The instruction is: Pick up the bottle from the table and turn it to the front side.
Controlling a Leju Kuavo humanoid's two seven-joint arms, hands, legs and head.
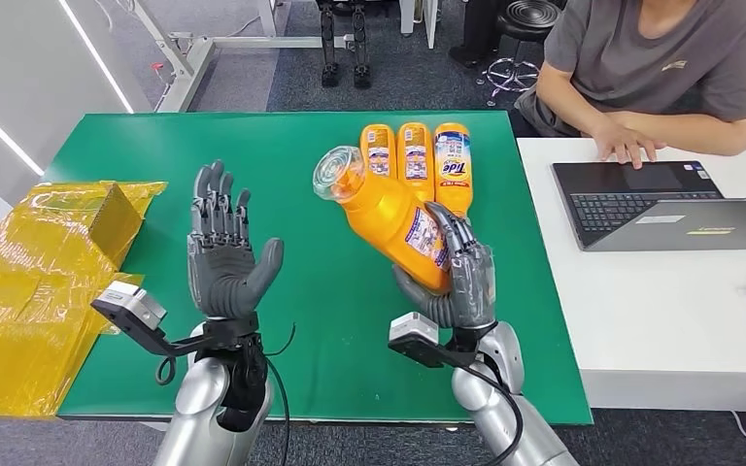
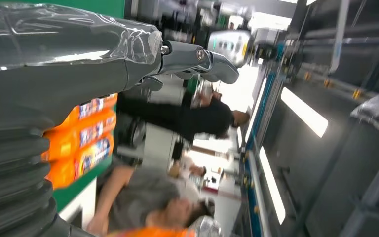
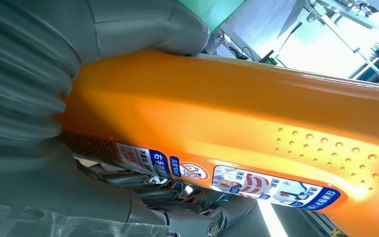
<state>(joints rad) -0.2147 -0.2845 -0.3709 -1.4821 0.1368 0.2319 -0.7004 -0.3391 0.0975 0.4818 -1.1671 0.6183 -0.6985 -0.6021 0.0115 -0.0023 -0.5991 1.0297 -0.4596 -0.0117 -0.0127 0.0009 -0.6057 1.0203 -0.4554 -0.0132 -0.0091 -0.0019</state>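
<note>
**Right hand holds orange detergent bottle tilted above green counter**

Green counter (image 1: 330,320): wide bare green between the two arms and toward the near edge; far edge borders grey floor. White desk (image 1: 641,311) butts against its right edge, carrying an open laptop (image 1: 641,199); a seated person (image 1: 661,68) rests a hand by the laptop. Yellow wrapped packages (image 1: 39,272) overhang the counter's left edge.

Detergent bottle (image 1: 393,218): glossy orange plastic, clear cap (image 1: 335,170) pointing up and to the left, blue-white-red label facing the camera. Lifted off the counter, tilted, base sitting in the right hand (image 1: 457,282). Right wrist view: orange side wall with a patch of raised dots and a strip label (image 3: 256,185).

Right hand fingers (image 1: 457,233) wrapped round the lower body, thumb underneath, gripping it.

Left hand (image 1: 223,248): upright, palm toward the head camera, fingers spread and straight, holding nothing, well apart from the bottle.

Three more orange bottles (image 1: 416,155) lie side by side flat on the counter near the far edge, just behind the held one.
</note>
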